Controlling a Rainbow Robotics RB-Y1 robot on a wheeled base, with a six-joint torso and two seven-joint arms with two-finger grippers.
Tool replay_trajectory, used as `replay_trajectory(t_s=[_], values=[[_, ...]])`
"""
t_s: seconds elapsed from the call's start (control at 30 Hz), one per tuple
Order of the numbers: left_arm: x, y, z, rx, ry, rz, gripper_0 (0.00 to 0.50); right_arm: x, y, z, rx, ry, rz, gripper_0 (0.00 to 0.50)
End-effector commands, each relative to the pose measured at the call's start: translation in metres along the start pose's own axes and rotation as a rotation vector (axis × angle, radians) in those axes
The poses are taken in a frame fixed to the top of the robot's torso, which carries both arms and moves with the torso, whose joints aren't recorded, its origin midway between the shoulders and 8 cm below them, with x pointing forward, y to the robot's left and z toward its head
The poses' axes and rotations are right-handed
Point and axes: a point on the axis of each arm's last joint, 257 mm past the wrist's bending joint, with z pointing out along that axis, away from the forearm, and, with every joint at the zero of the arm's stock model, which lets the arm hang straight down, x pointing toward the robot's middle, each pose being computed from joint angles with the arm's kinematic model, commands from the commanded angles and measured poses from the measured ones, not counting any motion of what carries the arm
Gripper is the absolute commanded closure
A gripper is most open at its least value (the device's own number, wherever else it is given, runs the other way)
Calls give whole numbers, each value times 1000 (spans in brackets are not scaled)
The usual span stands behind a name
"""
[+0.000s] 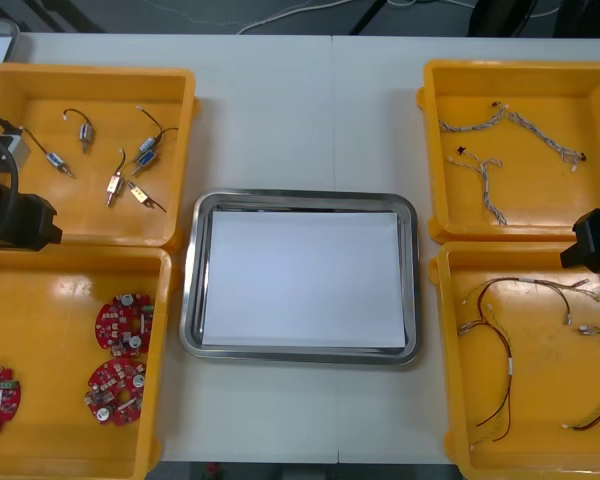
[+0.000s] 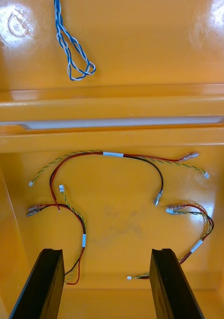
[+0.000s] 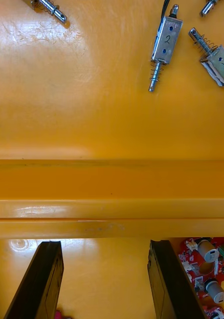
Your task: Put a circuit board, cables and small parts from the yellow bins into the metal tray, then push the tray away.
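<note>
The metal tray (image 1: 192, 290), white inside, lies mid-table with nothing in it. On the left, the far yellow bin (image 1: 100, 78) holds small metal parts (image 1: 130, 185) and the near bin (image 1: 70, 275) holds round red circuit boards (image 1: 123, 322). My left arm (image 1: 15, 215) hangs over the wall between them. Its gripper (image 3: 104, 244) is open, with one circuit board (image 3: 207, 269) beside a finger and small metal parts (image 3: 164, 47) beyond the wall. My right gripper (image 2: 106, 254) is open above the red and yellow cables (image 2: 109, 154).
The far right bin (image 1: 520, 75) holds twisted blue and white cables (image 1: 490, 185), and one such cable (image 2: 72, 50) lies past the bin wall ahead of the right fingers. The near right bin (image 1: 540, 400) holds red, yellow and black cables. Bare table lies beyond the tray.
</note>
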Motion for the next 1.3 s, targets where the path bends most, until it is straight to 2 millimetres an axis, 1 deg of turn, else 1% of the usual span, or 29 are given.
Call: replay_trajectory(t_s=[0.03, 1.3], values=[[0, 4, -1, -5, -17, 88, 0, -4, -4, -4, 0, -23, -4, 0], [0, 4, -1, -5, -17, 88, 0, -4, -4, -4, 0, -23, -4, 0]])
